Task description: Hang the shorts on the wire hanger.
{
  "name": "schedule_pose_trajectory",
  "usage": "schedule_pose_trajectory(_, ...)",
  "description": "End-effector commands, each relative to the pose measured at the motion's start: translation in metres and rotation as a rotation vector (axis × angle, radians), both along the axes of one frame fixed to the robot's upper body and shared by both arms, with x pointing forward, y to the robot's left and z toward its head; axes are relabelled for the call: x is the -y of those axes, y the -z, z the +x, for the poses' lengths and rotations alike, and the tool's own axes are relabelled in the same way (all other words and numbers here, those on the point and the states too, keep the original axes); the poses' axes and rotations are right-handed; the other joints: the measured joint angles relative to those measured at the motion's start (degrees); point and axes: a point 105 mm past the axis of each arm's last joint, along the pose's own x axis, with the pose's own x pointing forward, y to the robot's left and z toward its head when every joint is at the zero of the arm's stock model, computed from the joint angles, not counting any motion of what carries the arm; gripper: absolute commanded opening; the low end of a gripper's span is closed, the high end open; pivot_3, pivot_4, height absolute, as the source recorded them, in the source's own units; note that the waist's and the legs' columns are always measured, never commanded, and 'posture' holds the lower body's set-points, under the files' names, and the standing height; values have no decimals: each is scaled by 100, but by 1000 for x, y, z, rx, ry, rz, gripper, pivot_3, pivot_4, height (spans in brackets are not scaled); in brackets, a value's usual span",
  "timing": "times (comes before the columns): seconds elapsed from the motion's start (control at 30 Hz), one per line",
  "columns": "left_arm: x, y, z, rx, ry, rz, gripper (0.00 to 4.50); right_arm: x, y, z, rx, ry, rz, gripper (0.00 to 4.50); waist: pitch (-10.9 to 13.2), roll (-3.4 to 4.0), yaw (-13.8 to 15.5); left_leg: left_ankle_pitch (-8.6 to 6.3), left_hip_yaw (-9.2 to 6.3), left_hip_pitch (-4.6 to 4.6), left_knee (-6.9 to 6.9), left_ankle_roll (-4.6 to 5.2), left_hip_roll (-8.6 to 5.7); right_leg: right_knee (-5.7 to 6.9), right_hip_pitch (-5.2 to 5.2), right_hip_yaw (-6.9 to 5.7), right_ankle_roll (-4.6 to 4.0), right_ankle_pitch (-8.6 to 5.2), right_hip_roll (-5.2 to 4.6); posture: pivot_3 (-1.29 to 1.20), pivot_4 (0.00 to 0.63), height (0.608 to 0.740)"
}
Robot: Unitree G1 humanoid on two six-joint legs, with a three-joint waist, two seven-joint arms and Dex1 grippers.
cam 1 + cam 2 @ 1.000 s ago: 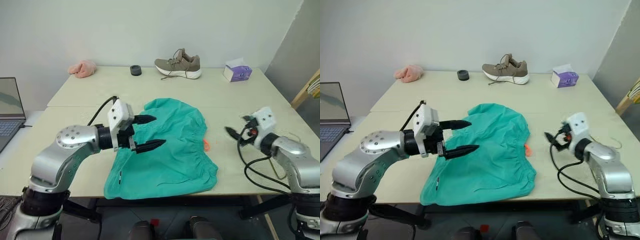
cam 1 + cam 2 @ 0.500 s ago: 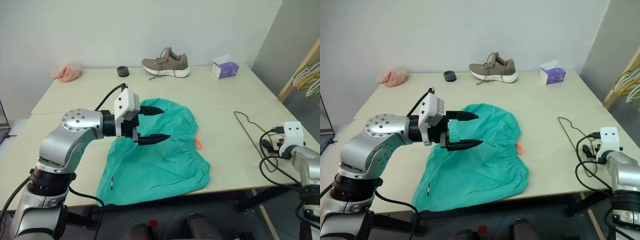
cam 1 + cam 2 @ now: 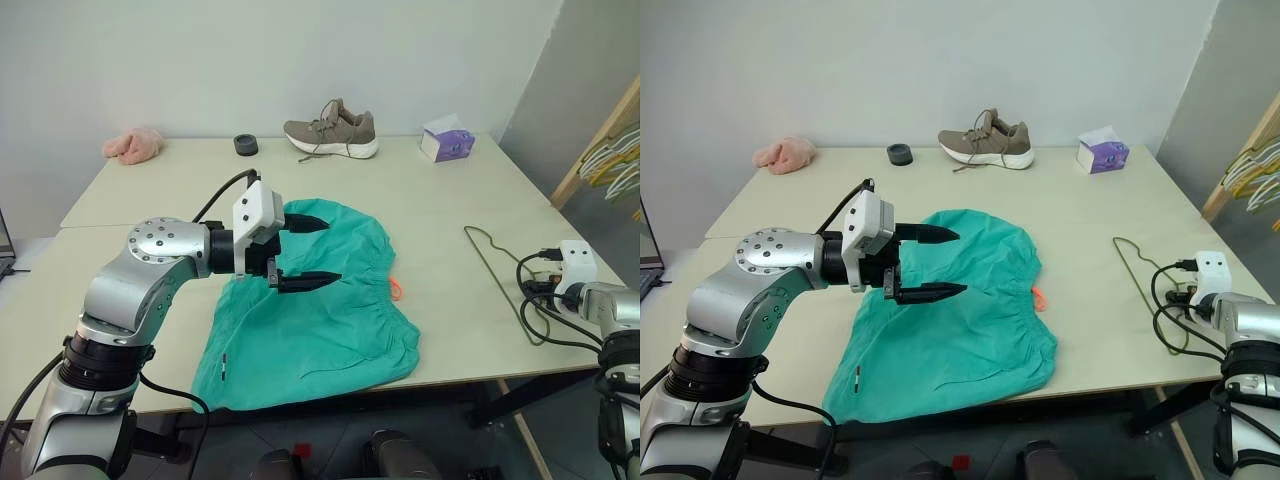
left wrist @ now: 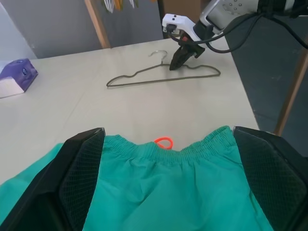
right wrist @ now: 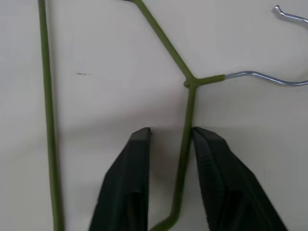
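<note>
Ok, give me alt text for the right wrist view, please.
The right gripper is down at the table with its two black fingers narrowly apart around one sloping arm of the wire hanger, just below the neck.

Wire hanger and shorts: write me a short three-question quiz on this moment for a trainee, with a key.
1. True or false: the shorts already hang on the wire hanger.
2. Pick one. In the right wrist view, what runs between the right gripper fingers? A: the hanger's green wire. B: the shorts' orange tag. C: a black cable.
3. In one word: are the left gripper fingers, held over the shorts, open or shut?

Key
1. False: the shorts lie flat on the table and the hanger lies apart from them near the table's right edge.
2. A.
3. Open, and holding nothing.
</note>
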Motion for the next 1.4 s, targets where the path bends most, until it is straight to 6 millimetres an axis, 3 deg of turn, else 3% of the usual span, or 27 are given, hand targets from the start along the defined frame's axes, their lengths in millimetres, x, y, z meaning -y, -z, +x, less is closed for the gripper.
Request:
schedule_pose_trajectory(0.03,-1,-8,-4,49,6,1,4500,4,41,-26,-152,86,51,48,-1,-3,31,-7,0,27,-5,0,2,-18,32,-2,0,-1,-1,-122,86,740)
schedule_pose_trajectory(0.23,-6,-9,1,51,-28,-12,4500,-4,23,-5,-38,20,-10,18,-15,-25,55,-20,8,45,-4,14,2,-69,74,5,18,10,-9,-127,83,740)
schedule_pose_trajectory(0.37,-19,-20,25,76,-166,-84,4500,-20,-39,29,243,-163,-180,18,11,15,41,-22,14,44,-4,16,-1,-74,73,10,28,16,-13,-132,82,740)
schedule_pose_trajectory(0.5,-34,-23,40,85,-249,-100,4500,-50,-80,39,417,-378,-325,18,70,119,-16,-22,29,14,-8,17,-11,-52,20,36,37,20,-10,-141,80,740)
schedule_pose_trajectory(0.6,-44,-27,52,93,-311,-121,4500,-84,-106,38,541,-592,-488,18,80,143,-27,-21,20,-33,-8,16,-2,-39,-28,28,40,17,-3,-150,78,740)
schedule_pose_trajectory(0.77,-55,-26,62,48,-346,-127,4500,-131,-140,34,720,-807,-668,18,80,144,-26,-21,20,-113,1,15,-4,-30,-106,24,15,33,-5,-159,76,740)
schedule_pose_trajectory(1.0,-55,-13,58,-74,-290,-59,4500,-202,-171,15,935,-1133,-818,18,81,145,-31,-21,22,-131,7,15,-9,-38,-115,20,18,33,-11,-164,75,740)
schedule_pose_trajectory(1.23,-47,7,49,-185,-227,16,4500,-250,-197,2,1109,-1302,-895,18,81,145,-34,-20,16,-131,13,15,-8,-30,-116,13,17,34,-11,-169,77,740)
schedule_pose_trajectory(1.4,-43,17,45,-222,-201,40,4500,-267,-204,-4,1169,-1365,-910,18,81,145,-34,-20,16,-132,15,15,-8,-29,-116,13,16,34,-11,-169,76,740)
